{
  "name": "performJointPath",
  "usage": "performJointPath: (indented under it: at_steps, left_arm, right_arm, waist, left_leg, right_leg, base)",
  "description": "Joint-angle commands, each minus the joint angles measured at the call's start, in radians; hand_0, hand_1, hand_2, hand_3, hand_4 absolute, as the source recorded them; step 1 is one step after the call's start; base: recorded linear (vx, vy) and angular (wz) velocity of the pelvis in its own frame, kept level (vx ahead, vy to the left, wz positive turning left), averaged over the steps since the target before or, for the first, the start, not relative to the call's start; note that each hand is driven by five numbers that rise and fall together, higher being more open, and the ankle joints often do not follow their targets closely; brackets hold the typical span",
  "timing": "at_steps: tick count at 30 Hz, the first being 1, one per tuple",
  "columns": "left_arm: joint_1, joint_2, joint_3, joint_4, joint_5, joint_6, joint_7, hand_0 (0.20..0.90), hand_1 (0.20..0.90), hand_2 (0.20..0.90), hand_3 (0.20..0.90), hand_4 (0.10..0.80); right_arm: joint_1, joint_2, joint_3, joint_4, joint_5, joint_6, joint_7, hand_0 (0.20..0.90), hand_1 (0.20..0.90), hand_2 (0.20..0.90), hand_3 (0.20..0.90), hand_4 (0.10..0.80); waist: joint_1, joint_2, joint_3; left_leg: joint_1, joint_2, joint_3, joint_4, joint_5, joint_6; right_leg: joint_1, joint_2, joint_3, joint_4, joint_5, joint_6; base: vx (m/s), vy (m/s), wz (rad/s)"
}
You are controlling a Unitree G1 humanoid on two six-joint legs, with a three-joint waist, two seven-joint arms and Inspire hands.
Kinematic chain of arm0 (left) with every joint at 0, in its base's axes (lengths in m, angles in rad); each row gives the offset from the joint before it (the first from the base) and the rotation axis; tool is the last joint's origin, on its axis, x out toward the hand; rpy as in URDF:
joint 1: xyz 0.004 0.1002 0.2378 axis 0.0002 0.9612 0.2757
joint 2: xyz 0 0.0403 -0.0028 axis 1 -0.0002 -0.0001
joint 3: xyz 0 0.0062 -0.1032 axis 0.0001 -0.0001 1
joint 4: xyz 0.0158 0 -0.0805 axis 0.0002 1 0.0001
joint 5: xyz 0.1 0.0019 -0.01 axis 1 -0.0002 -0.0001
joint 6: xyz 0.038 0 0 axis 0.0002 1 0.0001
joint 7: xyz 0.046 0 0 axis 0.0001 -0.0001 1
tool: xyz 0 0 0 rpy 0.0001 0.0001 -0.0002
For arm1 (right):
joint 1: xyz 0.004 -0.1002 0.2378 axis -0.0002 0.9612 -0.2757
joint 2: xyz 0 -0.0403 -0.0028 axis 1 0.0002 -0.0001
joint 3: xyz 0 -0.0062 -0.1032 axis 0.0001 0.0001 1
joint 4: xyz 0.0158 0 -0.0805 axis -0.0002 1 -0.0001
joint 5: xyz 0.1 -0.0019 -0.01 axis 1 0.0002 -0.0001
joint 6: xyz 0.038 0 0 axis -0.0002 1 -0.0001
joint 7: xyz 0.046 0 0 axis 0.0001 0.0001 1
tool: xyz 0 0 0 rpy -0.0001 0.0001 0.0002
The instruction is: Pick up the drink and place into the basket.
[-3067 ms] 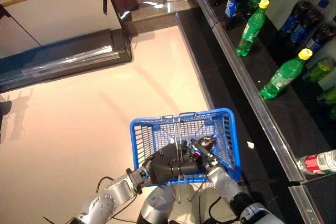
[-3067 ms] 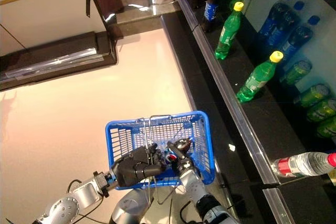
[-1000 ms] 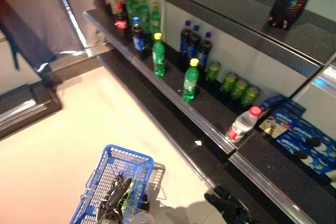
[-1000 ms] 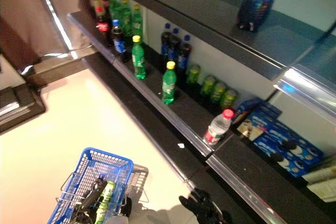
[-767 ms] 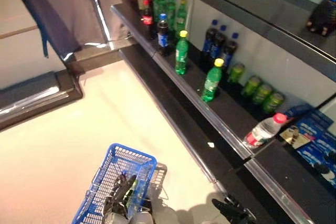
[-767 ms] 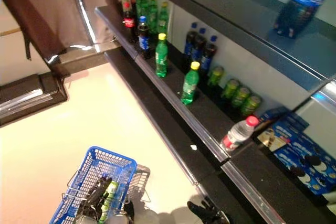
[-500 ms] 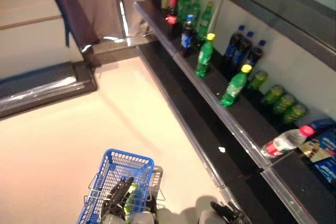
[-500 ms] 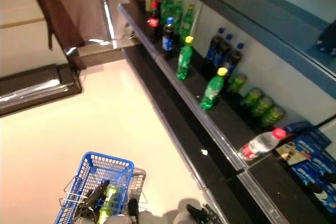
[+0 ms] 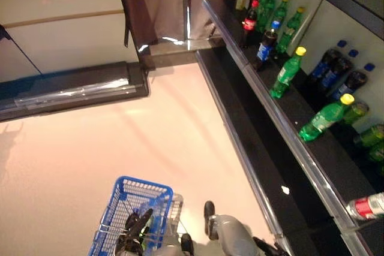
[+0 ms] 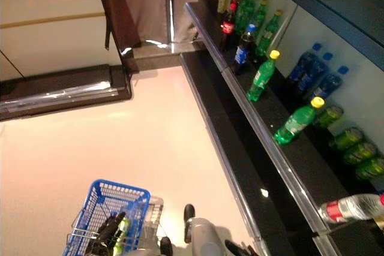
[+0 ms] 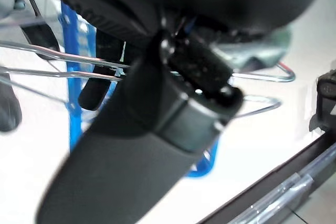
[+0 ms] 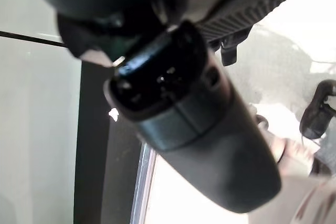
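The blue basket (image 9: 129,208) hangs low at the left, over the pale floor. My left hand (image 9: 137,227) is shut on its thin wire handles (image 11: 52,64); the blue mesh (image 11: 71,77) shows past the thumb in the left wrist view. A green drink (image 10: 122,229) lies in the basket beside the hand. My right hand (image 10: 237,248) hangs low at the right by the shelf's base, open and holding nothing; its thumb (image 12: 194,124) shows in the right wrist view.
A long dark shelf (image 9: 282,124) runs along the right with green bottles (image 9: 287,73), cola bottles (image 9: 249,22), blue-capped dark bottles (image 9: 336,67) and a water bottle standing upright (image 9: 366,206). A dark low platform (image 9: 72,88) and a dark curtain (image 9: 150,4) stand at the back.
The whole picture has swung, so the camera moved: the shelf sits further right and more floor shows. The basket still hangs low at the left with the green drink in it.
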Motion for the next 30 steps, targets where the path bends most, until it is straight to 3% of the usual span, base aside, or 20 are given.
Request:
performJointPath:
  at_steps: [1,3,4,5,7,8,11,12,13,16,17,18,19,20,21,22,24,25,28,30]
  left_arm:
    - [-0.013,-0.006,-0.048,-0.109,0.091,-0.132,-0.084,0.3,0.3,0.3,0.2,0.1]
    - [-0.013,-0.011,-0.04,-0.104,0.092,-0.13,-0.095,0.3,0.3,0.3,0.2,0.1]
    - [-0.016,-0.019,-0.042,-0.096,0.107,-0.147,-0.106,0.3,0.3,0.3,0.2,0.1]
    - [-0.019,-0.021,-0.045,-0.1,0.099,-0.153,-0.099,0.3,0.3,0.3,0.2,0.1]
    - [-0.022,-0.004,-0.049,-0.117,0.033,-0.16,-0.105,0.3,0.3,0.3,0.2,0.1]
    - [-0.023,0.003,-0.045,-0.124,0.016,-0.159,-0.106,0.3,0.3,0.3,0.2,0.1]
    - [-0.011,0.014,-0.012,-0.129,0.003,-0.138,-0.126,0.3,0.3,0.3,0.2,0.1]
    - [-0.008,0.016,-0.007,-0.123,0.001,-0.129,-0.128,0.3,0.3,0.3,0.2,0.1]
    - [-0.003,0.018,0.002,-0.109,-0.006,-0.12,-0.136,0.3,0.3,0.3,0.2,0.1]
    - [0.004,0.0,0.019,-0.08,0.002,-0.143,-0.15,0.3,0.3,0.3,0.2,0.1]
    - [0.004,0.001,0.019,-0.08,0.002,-0.144,-0.151,0.3,0.3,0.3,0.2,0.1]
    - [-0.009,-0.009,0.026,-0.08,0.007,-0.145,-0.136,0.3,0.3,0.3,0.2,0.1]
    - [-0.022,-0.006,0.026,-0.087,0.027,-0.13,-0.117,0.3,0.3,0.3,0.2,0.1]
    - [-0.039,0.01,0.021,-0.094,0.066,-0.113,-0.098,0.3,0.3,0.3,0.2,0.1]
    - [-0.039,0.011,0.021,-0.094,0.066,-0.113,-0.098,0.3,0.3,0.3,0.2,0.1]
    - [-0.044,0.028,0.018,-0.103,0.076,-0.114,-0.087,0.3,0.3,0.3,0.2,0.1]
    - [-0.037,0.057,0.024,-0.116,0.07,-0.114,-0.088,0.3,0.3,0.3,0.2,0.1]
    - [-0.034,0.067,0.028,-0.119,0.074,-0.115,-0.087,0.3,0.3,0.3,0.2,0.1]
    - [-0.036,0.098,0.034,-0.115,0.069,-0.124,-0.082,0.3,0.3,0.3,0.2,0.1]
    - [-0.026,0.099,0.046,-0.116,0.069,-0.134,-0.08,0.3,0.3,0.3,0.2,0.1]
  right_arm:
    - [0.012,-0.053,-0.001,0.009,0.039,-0.04,-0.029,0.9,0.9,0.9,0.9,0.8]
    - [0.016,-0.051,0.002,-0.001,0.015,-0.048,-0.03,0.9,0.9,0.9,0.9,0.8]
    - [0.018,-0.067,0.018,0.002,-0.022,-0.06,-0.008,0.9,0.9,0.9,0.9,0.8]
    - [0.016,-0.077,0.024,-0.011,-0.054,-0.055,-0.011,0.9,0.9,0.9,0.9,0.8]
    - [-0.001,-0.105,0.04,-0.016,-0.056,-0.059,0.017,0.9,0.9,0.9,0.9,0.8]
    - [-0.014,-0.111,0.047,-0.014,-0.056,-0.064,0.029,0.9,0.9,0.9,0.9,0.8]
    - [-0.062,-0.114,0.055,-0.014,-0.062,-0.06,0.022,0.9,0.9,0.9,0.9,0.8]
    - [-0.068,-0.114,0.051,-0.009,-0.044,-0.056,0.018,0.9,0.9,0.9,0.9,0.8]
    - [-0.068,-0.114,0.047,0.0,-0.018,-0.056,0.021,0.9,0.9,0.9,0.9,0.8]
    - [-0.07,-0.115,0.03,0.036,-0.03,-0.061,0.056,0.9,0.9,0.9,0.9,0.8]
    - [-0.071,-0.115,0.03,0.037,-0.03,-0.061,0.056,0.9,0.9,0.9,0.9,0.8]
    - [-0.07,-0.101,0.021,0.047,-0.037,-0.057,0.051,0.9,0.9,0.9,0.9,0.8]
    - [-0.061,-0.092,0.005,0.052,-0.045,-0.055,0.035,0.9,0.9,0.9,0.9,0.8]
    - [-0.039,-0.08,-0.018,0.054,-0.044,-0.049,0.023,0.9,0.9,0.9,0.9,0.8]
    - [-0.039,-0.08,-0.018,0.054,-0.044,-0.049,0.023,0.9,0.9,0.9,0.9,0.8]
    - [-0.016,-0.066,-0.02,0.043,-0.042,-0.055,0.029,0.9,0.9,0.9,0.9,0.8]
    - [-0.007,-0.057,0.001,0.005,-0.086,-0.074,0.037,0.9,0.9,0.9,0.9,0.8]
    - [-0.013,-0.055,0.016,-0.01,-0.104,-0.083,0.035,0.9,0.9,0.9,0.9,0.8]
    - [-0.03,-0.056,0.058,-0.07,-0.095,-0.072,0.005,0.9,0.9,0.9,0.9,0.8]
    - [-0.033,-0.065,0.066,-0.086,-0.12,-0.059,0.012,0.9,0.9,0.9,0.9,0.8]
  waist:
    - [-0.049,0.007,-0.116]
    - [-0.048,-0.003,-0.128]
    - [-0.027,-0.022,-0.122]
    - [-0.008,-0.039,-0.115]
    - [0.035,-0.054,-0.081]
    - [0.053,-0.053,-0.069]
    - [0.082,-0.038,-0.059]
    - [0.084,-0.033,-0.062]
    - [0.091,-0.023,-0.068]
    - [0.102,-0.014,-0.071]
    - [0.102,-0.015,-0.071]
    - [0.096,-0.001,-0.071]
    - [0.083,0.008,-0.071]
    - [0.069,0.009,-0.07]
    - [0.069,0.008,-0.07]
    - [0.06,0.018,-0.071]
    - [0.061,0.04,-0.074]
    - [0.064,0.044,-0.073]
    - [0.066,0.036,-0.074]
    - [0.077,0.028,-0.077]
  left_leg:
    - [0.123,0.048,-0.049,0.33,-0.004,-0.152]
    - [0.068,0.05,-0.044,0.52,0.11,-0.193]
    - [-0.046,0.039,-0.034,0.729,0.18,-0.207]
    - [-0.165,0.03,-0.024,0.798,0.177,-0.196]
    - [-0.346,0.055,-0.016,0.803,0.137,-0.162]
    - [-0.364,0.072,-0.025,0.737,0.129,-0.151]
    - [-0.316,0.146,-0.033,0.276,0.114,-0.131]
    - [-0.298,0.175,-0.048,0.16,0.132,-0.141]
    - [-0.287,0.227,-0.114,0.019,0.199,-0.169]
    - [-0.319,0.279,-0.202,-0.023,0.23,-0.193]
    - [-0.32,0.278,-0.201,-0.02,0.228,-0.193]
    - [-0.324,0.263,-0.203,0.033,0.211,-0.191]
    - [-0.321,0.256,-0.168,0.073,0.186,-0.187]
    - [-0.329,0.225,-0.121,0.144,0.138,-0.173]
    - [-0.331,0.224,-0.121,0.147,0.137,-0.173]
    - [-0.287,0.211,-0.085,0.125,0.128,-0.157]
    - [-0.223,0.209,-0.04,0.076,0.129,-0.149]
    - [-0.203,0.208,-0.018,0.061,0.126,-0.149]
    - [-0.166,0.194,0.064,0.031,0.114,-0.168]
    - [-0.146,0.187,0.122,0.017,0.11,-0.181]
  right_leg:
    - [0.053,0.099,-0.01,-0.137,0.158,-0.017]
    - [0.091,0.104,-0.018,-0.125,0.115,-0.049]
    - [0.157,0.104,-0.011,-0.145,0.092,-0.076]
    - [0.189,0.096,0.003,-0.152,0.078,-0.081]
    - [0.246,0.092,0.054,-0.154,0.051,-0.082]
    - [0.273,0.095,0.085,-0.156,0.037,-0.081]
    - [0.326,0.109,0.166,-0.168,-0.008,-0.057]
    - [0.335,0.112,0.183,-0.17,-0.018,-0.051]
    - [0.344,0.119,0.226,-0.162,-0.035,-0.043]
    - [0.366,0.1,0.308,-0.128,-0.079,-0.025]
    - [0.366,0.099,0.309,-0.126,-0.081,-0.025]
    - [0.377,0.063,0.324,-0.084,-0.116,0.002]
    - [0.372,0.037,0.306,-0.046,-0.136,0.014]
    - [0.363,0.0,0.274,0.006,-0.135,0.03]
    - [0.363,0.0,0.274,0.007,-0.137,0.031]
    - [0.32,-0.031,0.217,0.092,-0.104,0.053]
    - [0.249,-0.048,0.132,0.169,-0.056,0.066]
    - [0.234,-0.048,0.102,0.168,-0.051,0.067]
    - [0.237,0.001,-0.015,-0.006,-0.055,0.031]
    - [0.247,0.001,-0.108,-0.1,-0.027,0.025]
  base:
    - [0.488,-0.067,0.37]
    - [0.487,-0.118,0.55]
    - [0.546,-0.124,0.42]
    - [0.476,-0.083,0.1]
    - [0.34,0.026,-0.52]
    - [0.447,0.15,-0.82]
    - [0.475,0.268,-0.98]
    - [0.587,0.379,-0.87]
    - [0.549,0.356,-0.73]
    - [0.446,0.35,-0.53]
    - [0.426,0.475,-0.69]
    - [0.431,0.521,-0.86]
    - [0.61,0.747,-1.0]
    - [0.35,0.446,-0.76]
    - [0.333,0.43,-0.74]
    - [0.239,0.319,-0.61]
    - [0.253,0.35,-0.74]
    - [0.174,0.232,-0.92]
    - [0.129,0.145,-0.93]
    - [0.08,0.071,-0.88]
